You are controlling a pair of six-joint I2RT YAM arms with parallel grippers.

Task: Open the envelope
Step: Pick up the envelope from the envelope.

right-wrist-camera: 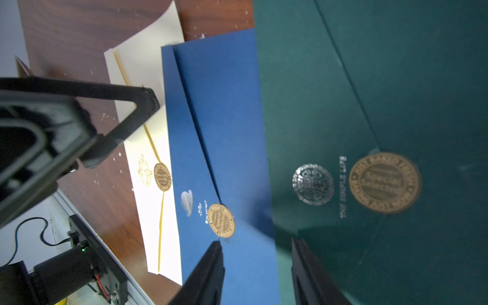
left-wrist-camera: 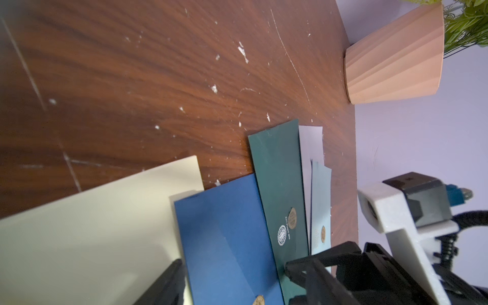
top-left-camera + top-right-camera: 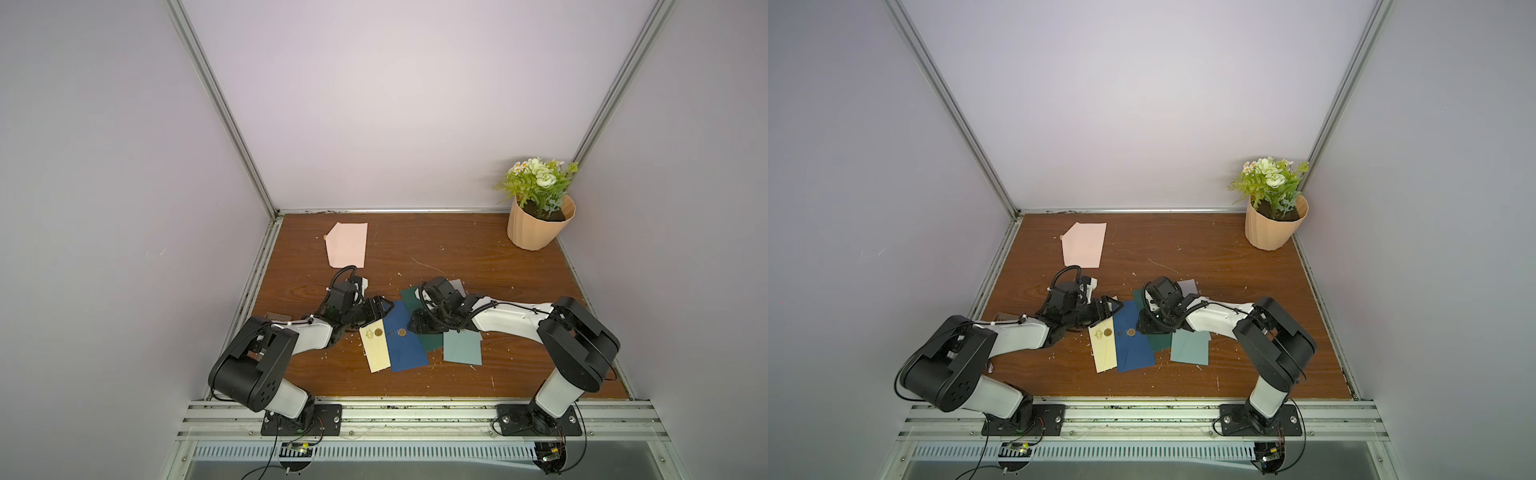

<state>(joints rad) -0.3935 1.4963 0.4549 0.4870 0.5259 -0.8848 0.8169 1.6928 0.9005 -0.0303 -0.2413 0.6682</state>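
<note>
Several sealed envelopes lie fanned mid-table: cream [image 3: 376, 353], blue [image 3: 405, 349], dark green [image 3: 411, 297] and light teal [image 3: 462, 347]. Each of the first three shows a round gold seal. My left gripper [image 3: 384, 309] is open at the far end of the blue envelope [image 2: 224, 237], one finger over the cream envelope [image 2: 92, 237], the other over the dark green one [image 2: 277, 171]. My right gripper [image 1: 255, 244] is open, low over the blue envelope [image 1: 232, 132]. One of its fingertips [image 1: 216, 247] is beside the blue envelope's gold seal [image 1: 221, 220], the other over the dark green envelope [image 1: 369, 79]. Neither holds anything.
A pink envelope [image 3: 348, 244] lies apart at the back left. A potted plant [image 3: 538, 228] stands in the back right corner. A grey envelope [image 3: 456, 286] sticks out under the right wrist. Walls enclose three sides of the wooden table [image 3: 457, 386].
</note>
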